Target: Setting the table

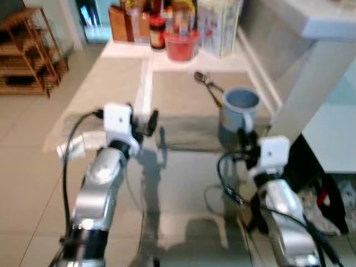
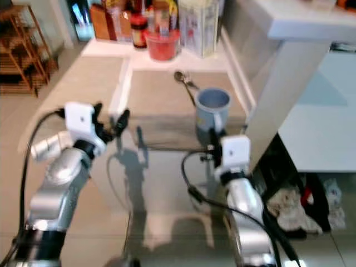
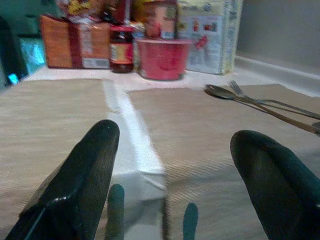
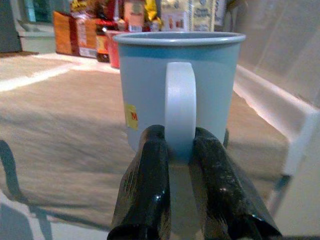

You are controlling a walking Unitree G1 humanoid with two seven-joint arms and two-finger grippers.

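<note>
Where the near edge of the glass-topped surface meets the 2 placemats, both arms are extended forward. The right gripper has its 2 black fingers pressed onto the white handle of the light blue mug, pinching it from either side. The mug is held upright just above the right-hand placemat, near that mat's front right corner, with its handle facing the robot. A small yellow label shows on the mug's side in the right wrist view.

The left gripper hangs over the front of the surface with its fingers spread wide and nothing between them. It sits just above the white gap that separates the right-hand mat from the left-hand placemat.

Beyond the mug, a spoon and a fork lie side by side on the right-hand mat, angled toward the far left.

At the far end of the surface stand a red bowl, a dark jar, an orange box and a tall printed package, grouped closely together.

To the far left, a wooden rack stands on the tiled floor.
</note>
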